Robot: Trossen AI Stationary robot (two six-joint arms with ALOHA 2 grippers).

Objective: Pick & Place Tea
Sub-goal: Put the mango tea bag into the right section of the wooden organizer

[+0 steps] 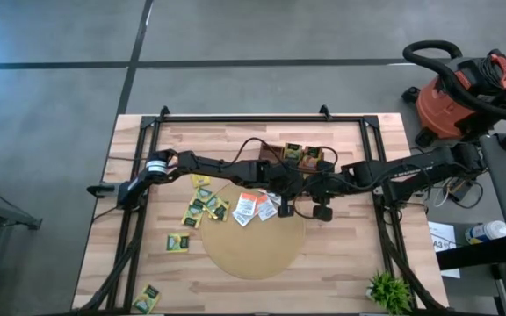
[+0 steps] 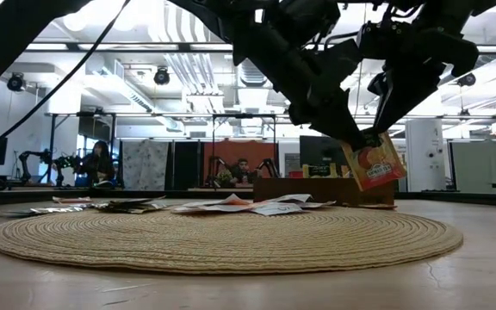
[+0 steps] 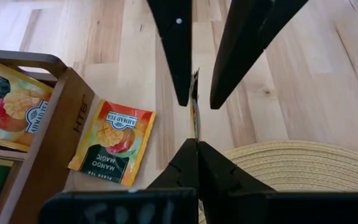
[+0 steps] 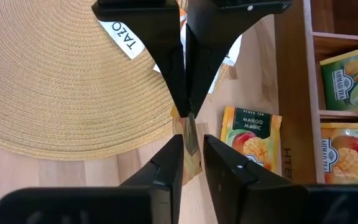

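**A:** Closest to the low camera is the pale wooden table (image 1: 350,263), with the big round woven mat (image 1: 253,250) on it. The brown compartment box (image 3: 73,118) sits at the mat's far edge.

**B:** And the room?

**A:** It's an open workshop, with a red shop vacuum (image 1: 459,92) on the grey floor and a small green plant (image 1: 387,290) at the table corner. Both arms meet over the bare wood between mat and box.

**B:** Claws?

**A:** The left gripper (image 4: 185,112) is pinched tight on the tea sachet (image 2: 375,164). The right gripper (image 3: 197,102) has its fingers narrowly apart, one on each side of that sachet. I can't tell whether they touch it.

**B:** How does it hang?

**A:** It's in the air, upright and slightly tilted. Its flat face is toward the low camera, and both wrist views see it edge-on. It's orange with fruit artwork.

**B:** Others?

**A:** A mango sachet (image 3: 112,142) lies flat beside the box. There are white and orange ones (image 1: 255,208) on the mat, and yellow-green ones (image 1: 202,206) to its left.
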